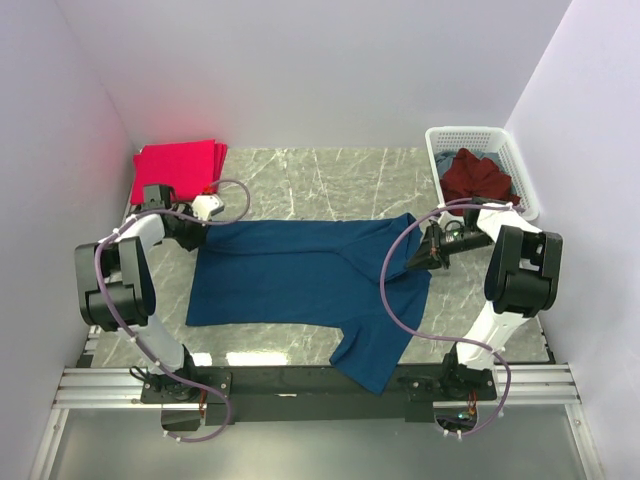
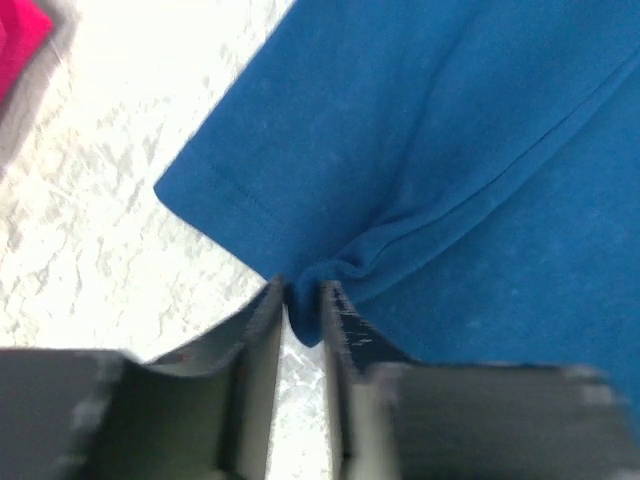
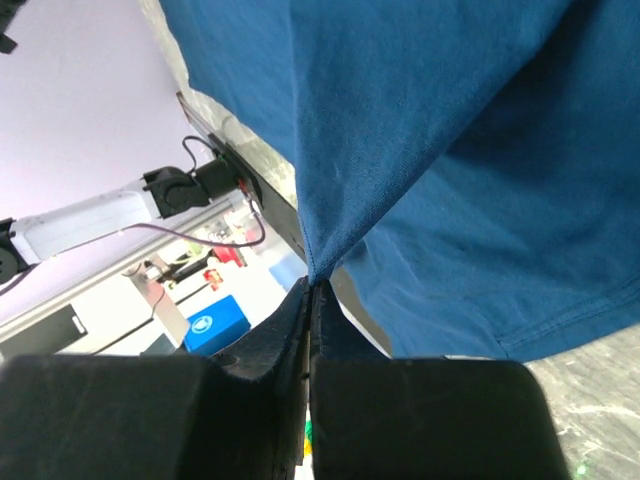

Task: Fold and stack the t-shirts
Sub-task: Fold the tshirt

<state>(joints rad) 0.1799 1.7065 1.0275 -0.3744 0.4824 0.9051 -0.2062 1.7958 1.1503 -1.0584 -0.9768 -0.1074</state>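
**Top view:** dark blue cloth short-sleeved t-shirt (image 1: 300,275) lies spread mid-frame, long axis L–R, spanning both arms. Left gripper (image 1: 195,232) sits at its upper-left corner, right gripper (image 1: 418,258) at its upper-right edge.

**Left wrist:** jaws slightly apart, w/ a bunched shirt fold between the tips. Hem corner lies upper left of them.

**Right wrist:** jaws together, pinching a raised peak of cloth. The rest spreads up-frame.

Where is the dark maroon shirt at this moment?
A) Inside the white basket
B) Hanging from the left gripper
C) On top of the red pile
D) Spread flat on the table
A: the maroon shirt lies bunched inside the white basket at the table's far right corner.
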